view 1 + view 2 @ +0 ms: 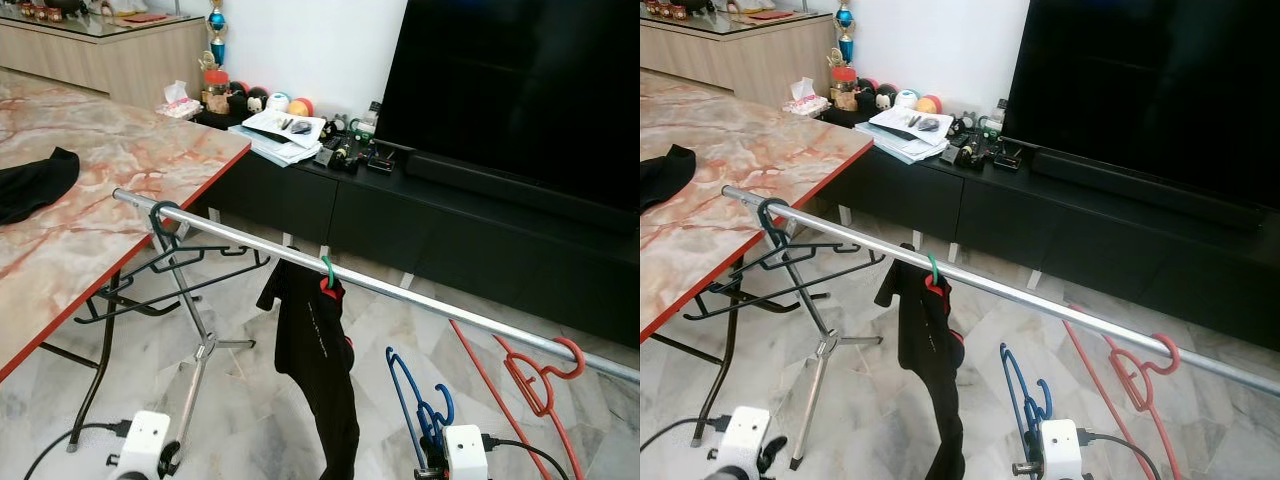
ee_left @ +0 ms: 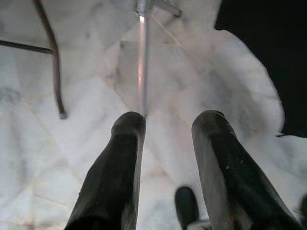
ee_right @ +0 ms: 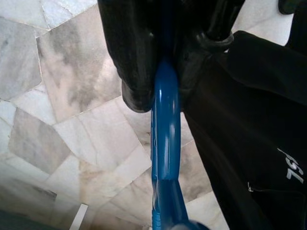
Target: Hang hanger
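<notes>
The right hand [image 3: 160,72] is clamped shut on the blue hanger [image 1: 412,398], holding it low, below the silver rail [image 1: 400,290] and beside the black garment [image 1: 318,370] hanging there. An orange hanger [image 1: 535,375] and a dark hanger [image 1: 165,255] hang on the rail. The left hand [image 2: 165,158] hangs over the marble floor [image 2: 86,143], fingers apart and empty.

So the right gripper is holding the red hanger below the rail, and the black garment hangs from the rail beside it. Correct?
Not quite. The right gripper is shut on the blue hanger, as the right wrist view shows. The red hanger already hangs on the rail. The black garment does hang from the rail beside it.
</notes>
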Motion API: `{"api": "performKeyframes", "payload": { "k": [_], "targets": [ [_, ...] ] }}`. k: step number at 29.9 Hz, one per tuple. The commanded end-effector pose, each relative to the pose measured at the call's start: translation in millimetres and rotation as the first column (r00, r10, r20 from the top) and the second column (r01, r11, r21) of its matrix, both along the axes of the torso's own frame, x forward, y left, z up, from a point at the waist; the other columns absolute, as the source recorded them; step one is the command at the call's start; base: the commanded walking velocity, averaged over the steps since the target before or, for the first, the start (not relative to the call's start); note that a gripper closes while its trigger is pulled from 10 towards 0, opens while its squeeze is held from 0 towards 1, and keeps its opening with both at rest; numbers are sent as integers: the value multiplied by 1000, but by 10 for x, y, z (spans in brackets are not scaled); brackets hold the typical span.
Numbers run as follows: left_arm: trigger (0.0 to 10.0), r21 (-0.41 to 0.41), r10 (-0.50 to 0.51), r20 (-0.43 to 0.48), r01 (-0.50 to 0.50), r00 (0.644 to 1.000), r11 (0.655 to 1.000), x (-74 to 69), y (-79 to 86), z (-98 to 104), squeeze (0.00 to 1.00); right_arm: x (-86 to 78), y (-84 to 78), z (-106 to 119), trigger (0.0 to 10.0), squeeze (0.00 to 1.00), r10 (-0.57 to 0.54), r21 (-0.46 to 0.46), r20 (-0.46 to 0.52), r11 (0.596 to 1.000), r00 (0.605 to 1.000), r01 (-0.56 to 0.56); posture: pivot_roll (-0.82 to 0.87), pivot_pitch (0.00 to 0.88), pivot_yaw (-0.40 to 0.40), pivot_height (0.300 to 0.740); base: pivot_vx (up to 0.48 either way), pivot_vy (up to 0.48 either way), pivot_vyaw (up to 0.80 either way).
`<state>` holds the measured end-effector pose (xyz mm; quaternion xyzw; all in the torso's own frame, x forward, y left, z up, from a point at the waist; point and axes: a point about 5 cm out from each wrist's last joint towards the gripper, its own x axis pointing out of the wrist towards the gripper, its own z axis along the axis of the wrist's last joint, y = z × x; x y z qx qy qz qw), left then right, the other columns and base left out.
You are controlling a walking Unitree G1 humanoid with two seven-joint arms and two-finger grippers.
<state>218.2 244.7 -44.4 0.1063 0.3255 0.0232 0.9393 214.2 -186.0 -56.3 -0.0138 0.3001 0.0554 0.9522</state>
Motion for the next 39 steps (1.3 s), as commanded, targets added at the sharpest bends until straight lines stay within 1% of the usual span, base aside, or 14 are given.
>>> {"api": "performKeyframes", "payload": {
  "k": [1,6,10,17,18,19,20,21,23,28,32,36,38,39],
  "targets": [
    [10000,-8,-23,-29,22,999,1000,-31,-26,-34,0,-1,-14,9,10000,0,-3,6,13,1000,1000,3,132,0,-103,740,0,0,0],
    [10000,-43,10,-29,-11,1000,999,-20,-37,-37,0,0,0,11,10000,0,-9,18,20,1000,1000,8,135,0,-93,740,0,0,0],
    [10000,-80,53,-48,-57,997,995,-61,-91,-87,0,-1,12,15,10000,0,-23,28,32,999,999,22,124,0,-79,740,0,0,0],
    [10000,-83,48,-60,-53,997,995,-102,-129,-121,0,-5,12,17,10000,0,-48,30,43,998,998,47,118,0,-72,740,0,0,0],
    [10000,-82,47,-60,-52,997,995,-111,-138,-128,0,267,90,278,10000,0,-34,25,235,999,971,29,116,0,-68,740,0,0,0],
    [10000,-81,46,-60,-51,997,995,-117,-143,-131,0,440,156,498,10000,0,-25,25,373,1000,927,17,115,0,-68,740,0,0,0],
    [10000,-81,48,-60,-52,997,995,-123,-143,-134,0,552,207,711,10000,0,1,5,485,1000,874,-4,115,0,-67,740,0,0,0],
    [10000,-80,50,-62,-55,997,995,-131,-138,-138,0,598,232,858,10000,0,13,-7,553,1000,833,-11,114,0,-65,740,0,0,0],
    [10000,-79,54,-63,-59,997,995,-143,-128,-142,0,593,224,962,10000,0,12,-18,591,1000,807,-2,114,0,-65,740,0,0,0],
    [10000,-80,60,-65,-65,996,995,-158,-119,-147,0,542,147,971,10000,0,-34,-10,596,999,802,50,110,0,-67,740,0,0,0],
    [10000,-83,63,-66,-68,996,994,-165,-119,-151,0,465,129,917,10000,0,-33,-16,565,999,824,51,111,0,-69,740,0,0,0],
    [10000,-86,62,-72,-68,995,994,-196,-125,-168,0,349,98,839,10000,0,-68,-25,499,995,864,93,108,0,-67,740,0,0,0],
    [10000,-86,60,-75,-66,995,994,-202,-126,-172,0,328,95,843,10000,0,-68,-37,489,994,870,98,108,0,-67,740,0,0,0],
    [10000,-87,59,-77,-65,995,994,-211,-125,-176,0,313,69,846,10000,0,-106,-37,475,990,873,140,111,0,-66,740,0,0,0]
  ]
}}
